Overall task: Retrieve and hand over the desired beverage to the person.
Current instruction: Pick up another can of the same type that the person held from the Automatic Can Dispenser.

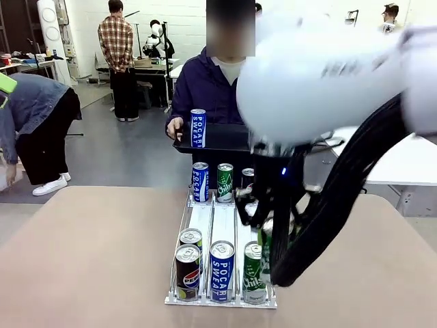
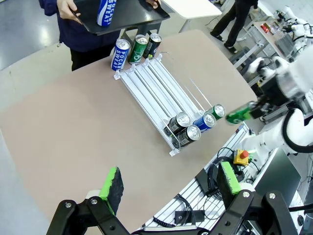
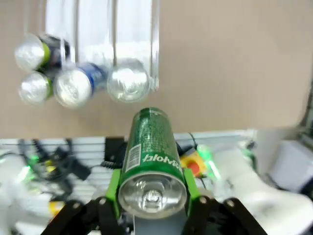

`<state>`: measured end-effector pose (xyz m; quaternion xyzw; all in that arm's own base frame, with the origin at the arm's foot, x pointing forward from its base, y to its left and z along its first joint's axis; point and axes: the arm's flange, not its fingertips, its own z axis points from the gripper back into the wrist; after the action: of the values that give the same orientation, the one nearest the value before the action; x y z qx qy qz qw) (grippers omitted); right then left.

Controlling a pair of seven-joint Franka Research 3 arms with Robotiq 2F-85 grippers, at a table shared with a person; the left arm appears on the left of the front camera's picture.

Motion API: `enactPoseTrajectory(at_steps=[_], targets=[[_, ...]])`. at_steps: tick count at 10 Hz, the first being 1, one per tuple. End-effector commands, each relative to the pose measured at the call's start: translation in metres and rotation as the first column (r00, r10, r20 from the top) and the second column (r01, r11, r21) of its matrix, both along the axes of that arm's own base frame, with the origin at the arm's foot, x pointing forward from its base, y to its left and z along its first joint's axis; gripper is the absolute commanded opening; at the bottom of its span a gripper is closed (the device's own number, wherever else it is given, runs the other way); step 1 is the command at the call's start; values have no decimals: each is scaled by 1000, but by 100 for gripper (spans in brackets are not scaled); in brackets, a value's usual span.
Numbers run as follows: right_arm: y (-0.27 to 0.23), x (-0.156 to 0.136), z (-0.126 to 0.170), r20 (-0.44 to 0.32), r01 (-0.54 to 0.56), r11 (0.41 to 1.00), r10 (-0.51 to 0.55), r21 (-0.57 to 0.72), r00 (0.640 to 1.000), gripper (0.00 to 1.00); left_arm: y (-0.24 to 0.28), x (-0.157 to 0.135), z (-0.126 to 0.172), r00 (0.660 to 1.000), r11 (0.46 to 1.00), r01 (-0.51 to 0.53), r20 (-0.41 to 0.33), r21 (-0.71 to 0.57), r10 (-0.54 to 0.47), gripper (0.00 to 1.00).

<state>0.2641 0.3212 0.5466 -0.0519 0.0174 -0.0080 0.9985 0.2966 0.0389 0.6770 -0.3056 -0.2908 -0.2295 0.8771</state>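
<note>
I see my right claw (image 3: 151,205) clamped on a green can (image 3: 152,156), carried in the air just off the near end of the can rack (image 2: 156,83), where other cans stand. My left claw (image 2: 168,188) hangs wide and empty above the table (image 2: 68,132). The person (image 1: 205,85) at the far side holds a black tray (image 1: 222,140) bearing one blue can (image 1: 198,128).

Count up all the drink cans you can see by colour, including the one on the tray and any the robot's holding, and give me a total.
Blue cans: 3
Green cans: 3, counting the held green can in the right gripper
Dark cans: 3
Total: 9
</note>
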Motion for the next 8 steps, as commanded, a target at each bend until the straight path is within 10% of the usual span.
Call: enactPoseTrajectory(at_steps=[1, 8], targets=[[8, -6, 65, 42, 57, 998, -56, -11, 998, 0, 1, 0, 0, 1000, 1000, 13, 5, -15, -13, 100], [-4, 95, 183, 73, 43, 987, -54, 154, 996, 0, 1, 0, 0, 1000, 1000, 13, 5, -15, -13, 100]])
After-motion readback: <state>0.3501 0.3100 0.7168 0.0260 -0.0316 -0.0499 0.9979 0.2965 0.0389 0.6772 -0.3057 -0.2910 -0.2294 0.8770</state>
